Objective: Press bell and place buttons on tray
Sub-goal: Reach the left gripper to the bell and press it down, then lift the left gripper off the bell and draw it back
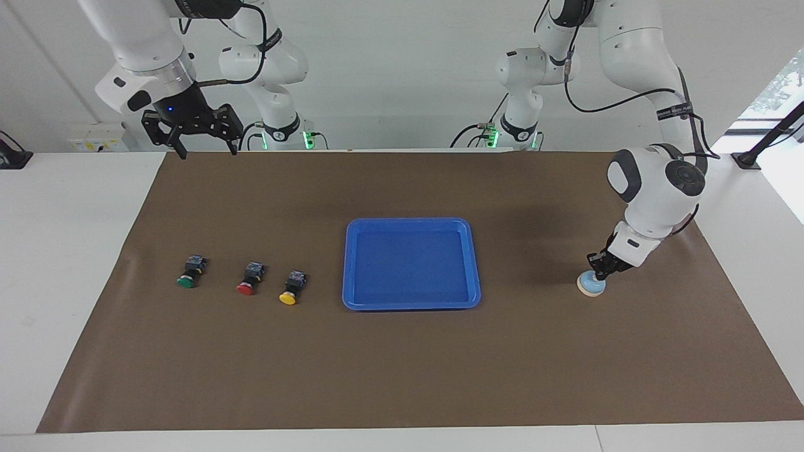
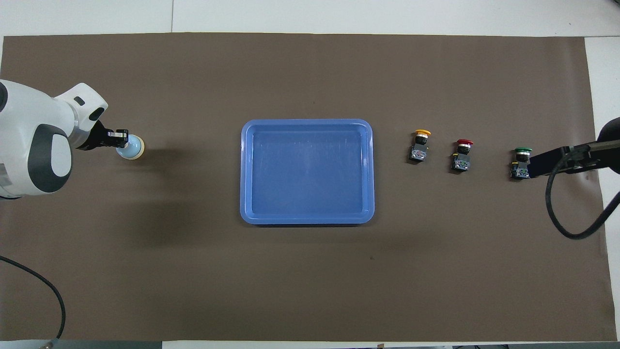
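Note:
The light blue bell sits on the brown mat toward the left arm's end of the table. My left gripper is shut, and its tip rests on the top of the bell, covering the knob. The blue tray lies in the middle, with nothing in it. Three buttons stand in a row toward the right arm's end: yellow, red and green. My right gripper hangs open, high over the right arm's end of the mat.
A brown mat covers most of the white table. A black cable of the right arm hangs over the mat close to the green button in the overhead view.

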`<state>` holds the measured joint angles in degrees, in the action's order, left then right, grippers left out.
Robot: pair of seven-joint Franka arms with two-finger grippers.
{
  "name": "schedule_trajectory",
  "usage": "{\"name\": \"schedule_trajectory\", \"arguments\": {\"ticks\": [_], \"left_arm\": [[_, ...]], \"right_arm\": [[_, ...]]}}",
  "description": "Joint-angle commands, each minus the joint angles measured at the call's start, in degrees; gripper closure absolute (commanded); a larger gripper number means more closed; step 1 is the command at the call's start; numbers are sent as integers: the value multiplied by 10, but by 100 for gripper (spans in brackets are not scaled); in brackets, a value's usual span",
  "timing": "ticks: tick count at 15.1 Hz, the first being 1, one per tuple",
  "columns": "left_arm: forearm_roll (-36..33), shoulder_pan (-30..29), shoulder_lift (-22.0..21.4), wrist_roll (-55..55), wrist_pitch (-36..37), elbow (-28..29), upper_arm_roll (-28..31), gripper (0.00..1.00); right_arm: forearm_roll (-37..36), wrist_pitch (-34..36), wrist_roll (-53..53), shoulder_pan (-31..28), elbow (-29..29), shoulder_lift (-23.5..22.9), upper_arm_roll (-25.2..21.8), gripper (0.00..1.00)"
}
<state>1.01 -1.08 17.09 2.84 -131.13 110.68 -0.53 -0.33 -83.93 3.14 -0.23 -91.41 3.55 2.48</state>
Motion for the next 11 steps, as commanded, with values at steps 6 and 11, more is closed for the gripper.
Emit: {"name": "schedule_trajectory", "arguments": {"ticks": [6,11], "left_arm": [[-1,-4,-28,11,60,-22,2,100],[-1,-4,-121,11,251,-110,2,46]], "right_arm": [[3,-3,14,-5,-9,10,2,0],[3,0,15,-7,-10,13,2,0]]}}
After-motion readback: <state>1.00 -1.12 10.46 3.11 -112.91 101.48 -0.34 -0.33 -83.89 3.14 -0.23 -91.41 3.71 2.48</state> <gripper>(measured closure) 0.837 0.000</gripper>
